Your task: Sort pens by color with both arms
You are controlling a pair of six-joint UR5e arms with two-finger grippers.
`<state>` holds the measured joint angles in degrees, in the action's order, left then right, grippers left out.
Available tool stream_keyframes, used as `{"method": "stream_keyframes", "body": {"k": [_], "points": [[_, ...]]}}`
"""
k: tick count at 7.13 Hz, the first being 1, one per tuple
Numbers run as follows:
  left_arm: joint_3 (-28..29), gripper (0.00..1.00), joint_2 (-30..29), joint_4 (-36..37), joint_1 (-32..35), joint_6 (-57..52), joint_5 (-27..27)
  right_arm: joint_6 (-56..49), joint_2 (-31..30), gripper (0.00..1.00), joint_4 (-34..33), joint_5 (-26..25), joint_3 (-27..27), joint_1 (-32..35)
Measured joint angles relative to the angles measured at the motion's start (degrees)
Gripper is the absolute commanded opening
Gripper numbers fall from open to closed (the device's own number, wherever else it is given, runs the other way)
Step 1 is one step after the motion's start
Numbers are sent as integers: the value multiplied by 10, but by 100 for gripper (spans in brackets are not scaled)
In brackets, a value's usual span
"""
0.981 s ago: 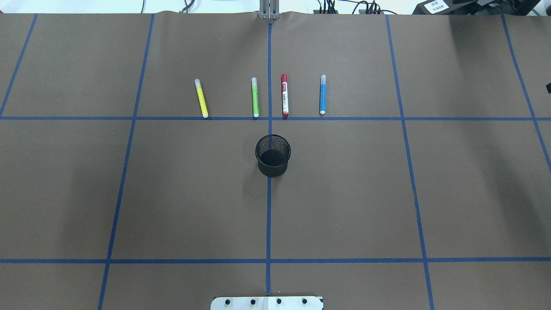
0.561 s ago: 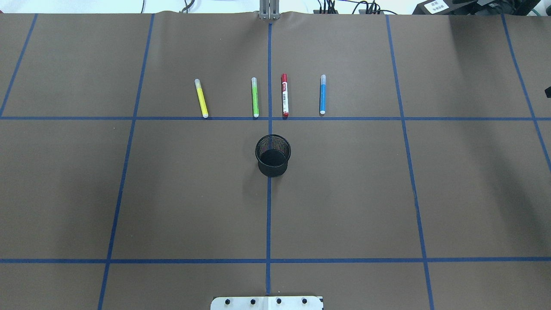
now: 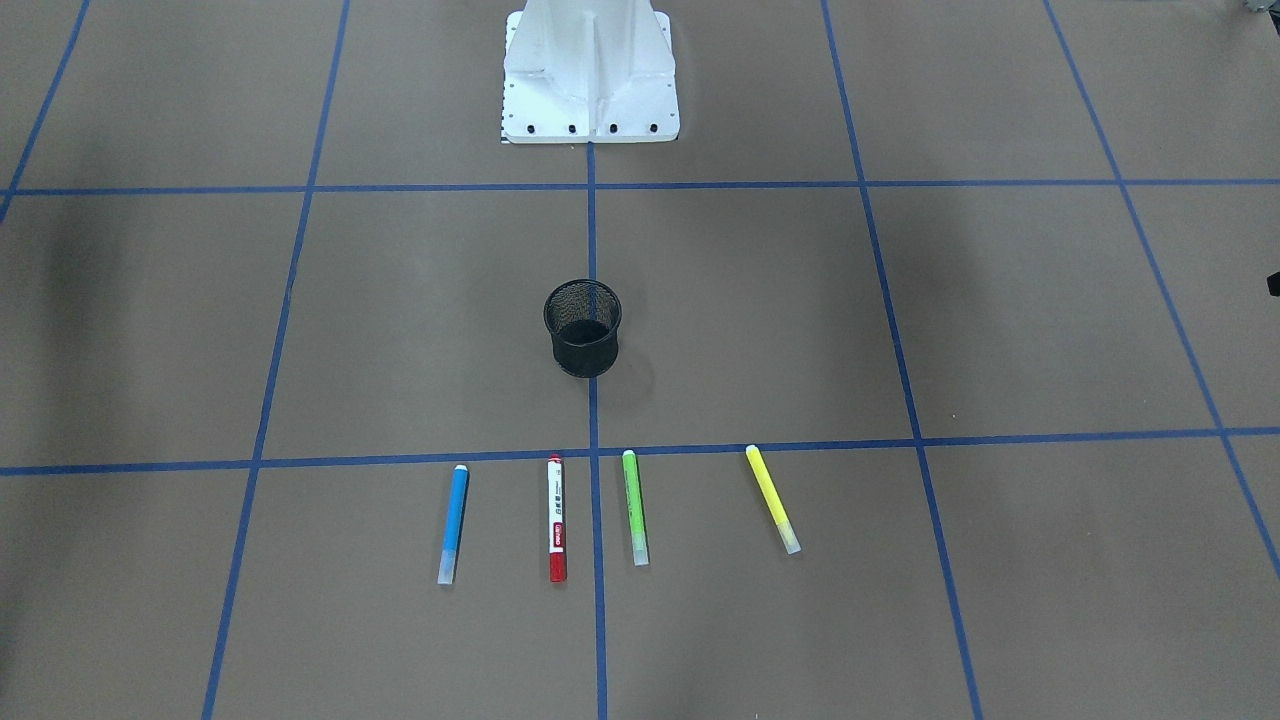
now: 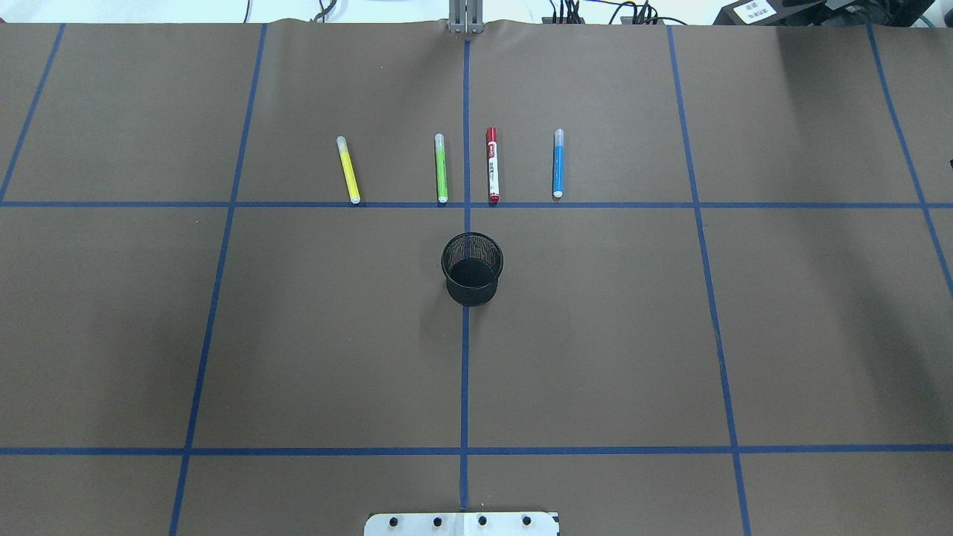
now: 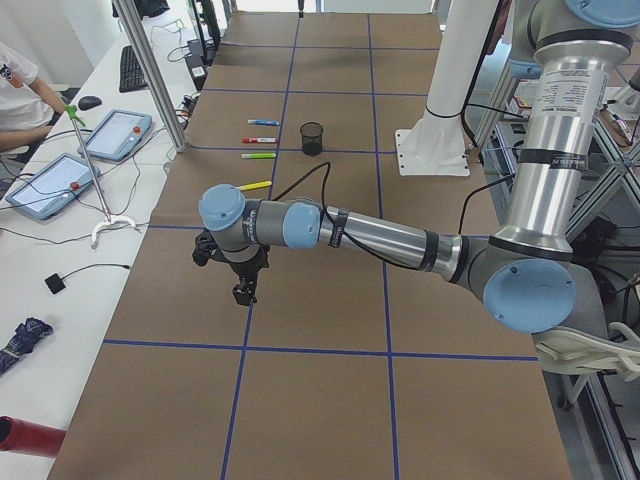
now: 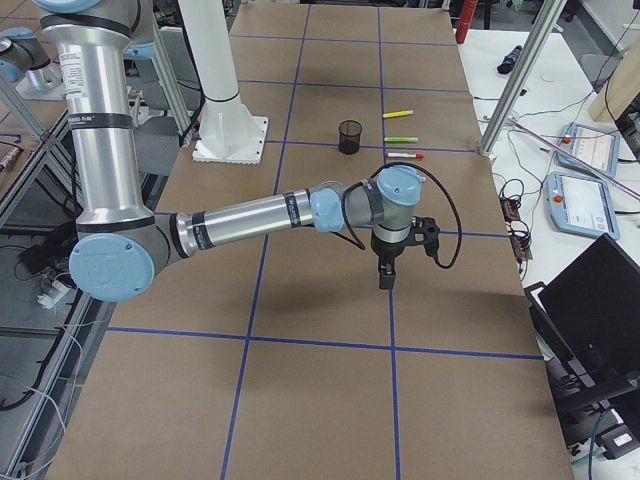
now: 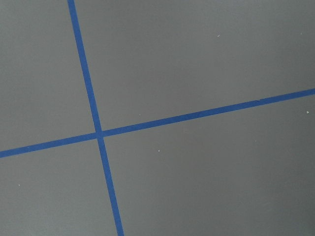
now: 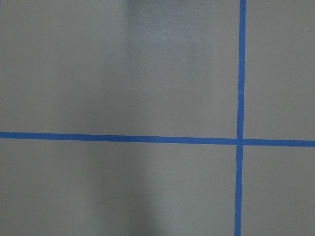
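Both arms are doing the same thing here. The left arm (image 5: 380, 235) is stretched out nearly level over the left end of the tabletop (image 4: 298, 335), wrist bent so the left tool (image 5: 243, 292) points straight down well above the brown paper. The right arm (image 6: 250, 215) mirrors it at the right end, with the right tool (image 6: 386, 277) also pointing straight down. Both tools are well apart from the pens. I only get a proper look at either tool from the side cameras, so I can't tell how wide the fingers are set. Both wrist cameras show only brown paper and a cross of blue tape (image 4: 464, 372).

Count: two arms, four pens, one cup. The pens lie flat in a row just past the far tape line, pale caps pointing away from the robot. Left to right in the overhead view that's the yellow pen (image 4: 348, 170), green pen (image 4: 441, 168), white pen with red ends (image 4: 492, 165) and blue pen (image 4: 558, 164). None of them touch. The black mesh cup (image 4: 472, 268) stands upright on the centre line, nearer the robot than the row.
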<state>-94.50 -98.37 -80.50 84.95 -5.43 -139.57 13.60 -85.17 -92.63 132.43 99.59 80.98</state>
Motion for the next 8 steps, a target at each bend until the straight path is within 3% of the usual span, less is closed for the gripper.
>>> {"method": "stream_keyframes", "body": {"k": [8], "points": [[-12,100,10,-3,-2,-2,-5,6,0,100,1,1,-29,0]]}}
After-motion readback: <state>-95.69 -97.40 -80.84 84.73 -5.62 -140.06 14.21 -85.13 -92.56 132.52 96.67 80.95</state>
